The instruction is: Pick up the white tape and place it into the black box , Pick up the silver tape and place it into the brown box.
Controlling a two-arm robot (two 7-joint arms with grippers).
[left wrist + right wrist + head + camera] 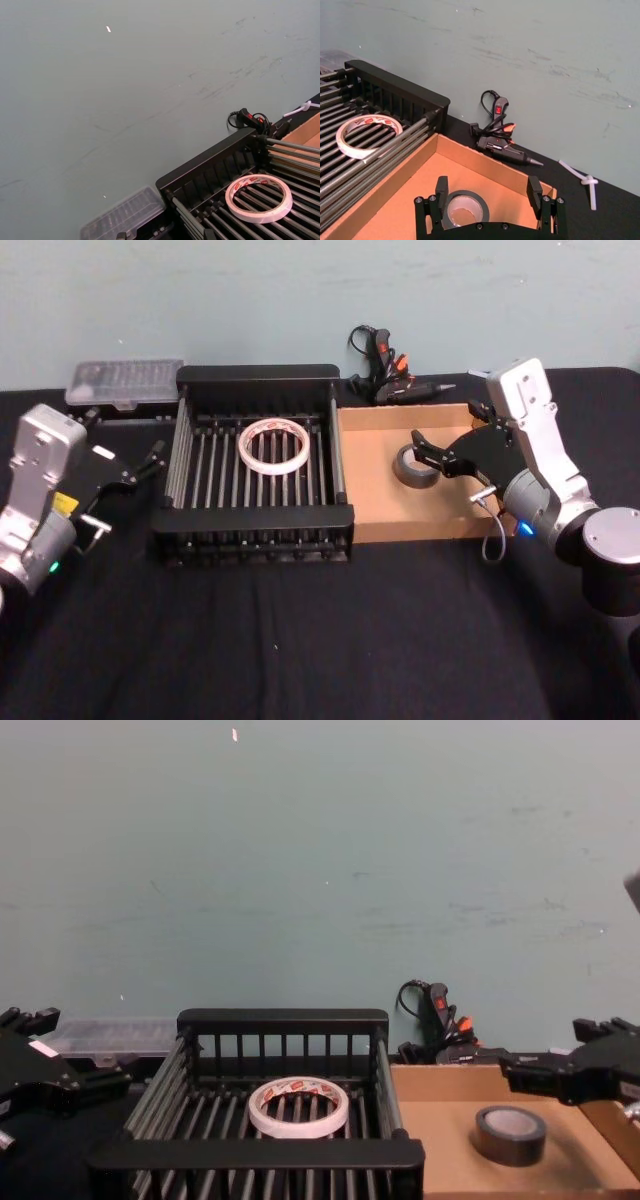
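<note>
Both tapes look put away: the silver tape (pixel 414 466) lies in the brown box (pixel 370 480) just under the wide-open right tool (pixel 432 454), which next only needs to pull back, while the white tape (pixel 272 446) lies in the black box (pixel 255 377) beside the left tool (pixel 150 462), which is also wide open.

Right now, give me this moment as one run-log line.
white tape: in black box | silver tape: in brown box | right gripper: open above silver tape | left gripper: left of black box
</note>
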